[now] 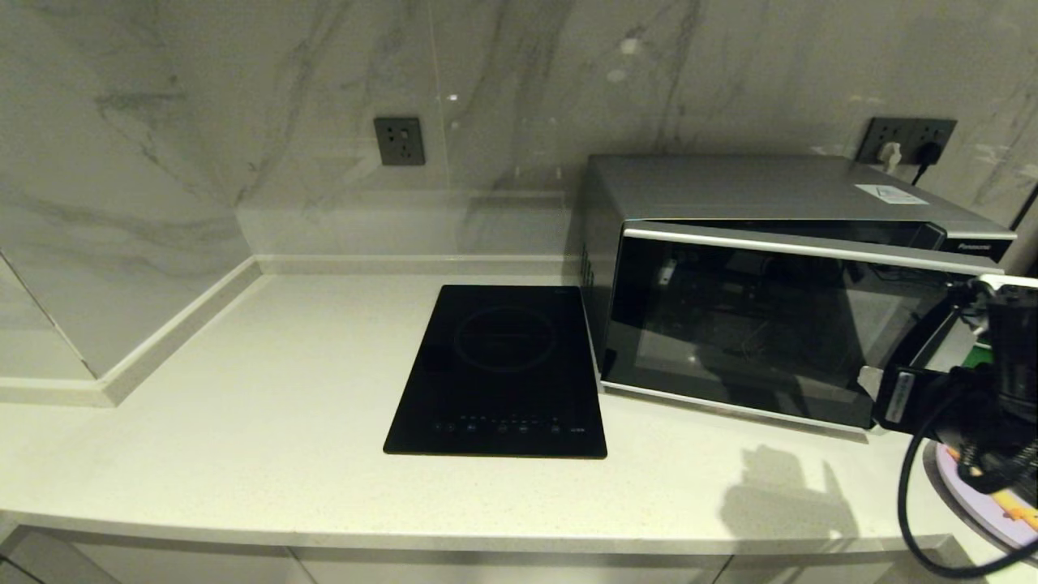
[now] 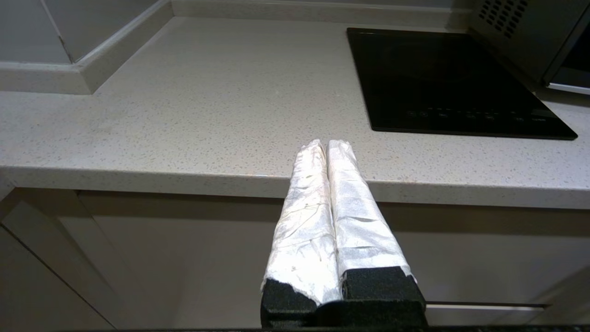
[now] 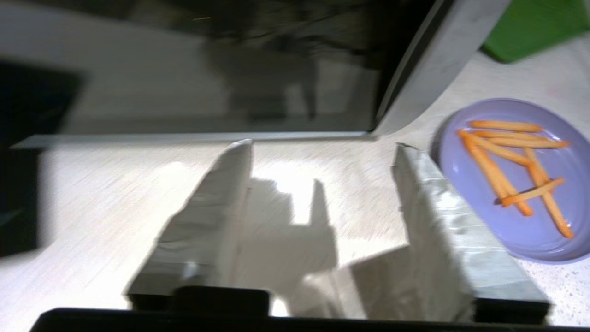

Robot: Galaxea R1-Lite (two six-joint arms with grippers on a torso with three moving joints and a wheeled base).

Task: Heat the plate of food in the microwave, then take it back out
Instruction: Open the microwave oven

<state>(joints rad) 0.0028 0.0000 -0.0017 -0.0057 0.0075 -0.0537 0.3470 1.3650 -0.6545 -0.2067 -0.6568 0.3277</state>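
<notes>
The silver-grey microwave (image 1: 778, 195) stands at the back right of the counter. Its dark glass door (image 1: 746, 324) is swung a little way out on its right side. The pale lilac plate (image 3: 507, 216) with orange-yellow fries (image 3: 502, 161) lies on the counter to the right of the door; in the head view only part of it shows under my right arm (image 1: 1001, 365). My right gripper (image 3: 322, 145) hangs open well above bare counter in front of the door, left of the plate, holding nothing. My left gripper (image 2: 327, 144) is shut and empty, in front of the counter's front edge.
A flat black induction hob (image 1: 503, 365) lies left of the microwave. A green tray (image 3: 534, 23) sits behind the plate. The pale speckled counter (image 1: 243, 389) runs left to a raised marble corner. The arm's black cable (image 1: 912, 487) loops beside the plate.
</notes>
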